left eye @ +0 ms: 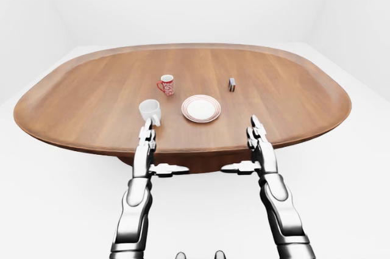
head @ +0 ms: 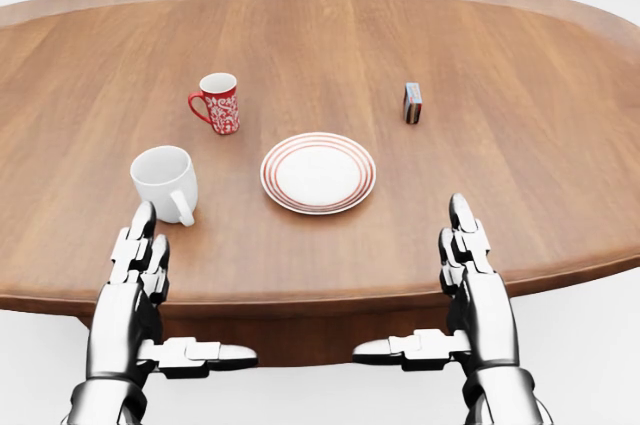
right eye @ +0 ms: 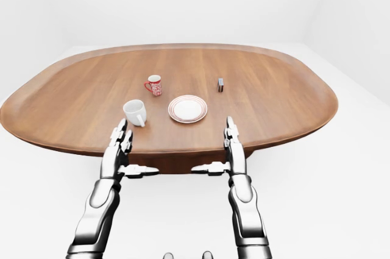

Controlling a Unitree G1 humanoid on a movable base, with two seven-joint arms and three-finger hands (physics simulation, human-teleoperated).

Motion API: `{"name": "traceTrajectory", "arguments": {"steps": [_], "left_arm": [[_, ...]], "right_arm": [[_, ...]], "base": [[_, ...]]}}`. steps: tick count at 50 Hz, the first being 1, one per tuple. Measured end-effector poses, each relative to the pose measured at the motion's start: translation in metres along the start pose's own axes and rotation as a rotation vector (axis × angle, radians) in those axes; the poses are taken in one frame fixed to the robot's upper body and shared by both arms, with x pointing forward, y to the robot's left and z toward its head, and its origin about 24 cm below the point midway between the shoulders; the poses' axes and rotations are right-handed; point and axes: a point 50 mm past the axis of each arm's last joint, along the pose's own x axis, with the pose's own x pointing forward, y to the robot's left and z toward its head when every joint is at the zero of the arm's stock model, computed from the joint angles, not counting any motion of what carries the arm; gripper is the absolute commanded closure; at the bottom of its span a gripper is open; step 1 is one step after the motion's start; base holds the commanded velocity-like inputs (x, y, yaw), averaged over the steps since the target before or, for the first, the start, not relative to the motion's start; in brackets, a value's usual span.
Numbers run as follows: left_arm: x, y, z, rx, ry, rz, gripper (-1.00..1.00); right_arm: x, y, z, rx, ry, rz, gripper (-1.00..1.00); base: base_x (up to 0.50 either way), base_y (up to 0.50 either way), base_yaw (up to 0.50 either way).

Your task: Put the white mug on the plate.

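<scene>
White mug point(head: 166, 181) stands upright on the wooden table point(head: 520, 175), mouth up, handle turned toward the bottom of the head view, empty as far as can be seen. It sits left of the plate point(head: 318, 172) with a clear strip of bare wood between them; the two do not touch. The plate is white with red rings near its rim, lies flat, and carries nothing. A red patterned mug point(head: 217, 103) stands upright above the white mug and toward the upper left of the plate in the head view, apart from both. A small dark box point(head: 412, 103) stands on its own to the upper right of the plate, well apart from it. Left robot hand point(head: 140, 255) is held at the table's near edge just below the white mug, fingers extended and pointing up the view, thumb stuck out sideways toward the centre; it grips nothing, and contact with the mug cannot be made out. Right robot hand point(head: 468, 260) mirrors it at the near edge below and right of the plate, fingers straight, thumb out, holding nothing.
</scene>
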Motion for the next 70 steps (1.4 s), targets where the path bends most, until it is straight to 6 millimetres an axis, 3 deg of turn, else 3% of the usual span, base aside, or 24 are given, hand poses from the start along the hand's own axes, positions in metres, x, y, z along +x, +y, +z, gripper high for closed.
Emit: {"name": "traceTrajectory", "arguments": {"steps": [20,27,35,41,46,56,70], "left_arm": [[0.0,0.008,0.004,-0.016,0.006,0.016,-1.0],[0.006,0.023,0.019,-0.034,-0.029,0.049,-1.0],[0.011,0.063,0.065,-0.105,-0.217,0.181,-1.0],[0.006,0.093,0.094,-0.155,-0.336,0.283,-1.0],[-0.002,0.112,0.114,-0.19,-0.423,0.351,-1.0],[-0.013,0.135,0.138,-0.246,-0.523,0.434,-1.0],[-0.019,0.144,0.149,-0.278,-0.564,0.47,-1.0]], "right_arm": [[-0.004,-0.008,0.003,0.008,-0.009,0.007,-1.0],[-0.011,-0.018,0.019,-0.015,-0.036,-0.025,-1.0],[-0.041,-0.045,0.075,-0.058,-0.264,-0.115,-1.0],[-0.077,-0.069,0.118,-0.098,-0.454,-0.206,-1.0],[-0.109,-0.089,0.14,-0.109,-0.542,-0.288,-1.0],[-0.149,-0.105,0.161,-0.124,-0.604,-0.369,-1.0],[-0.165,-0.106,0.17,-0.176,-0.638,-0.397,-1.0]], "base": [[0.0,0.0,0.0],[0.0,0.0,0.0],[0.0,0.0,0.0],[0.0,0.0,0.0],[0.0,0.0,0.0],[0.0,0.0,0.0],[0.0,0.21,0.0]]}}
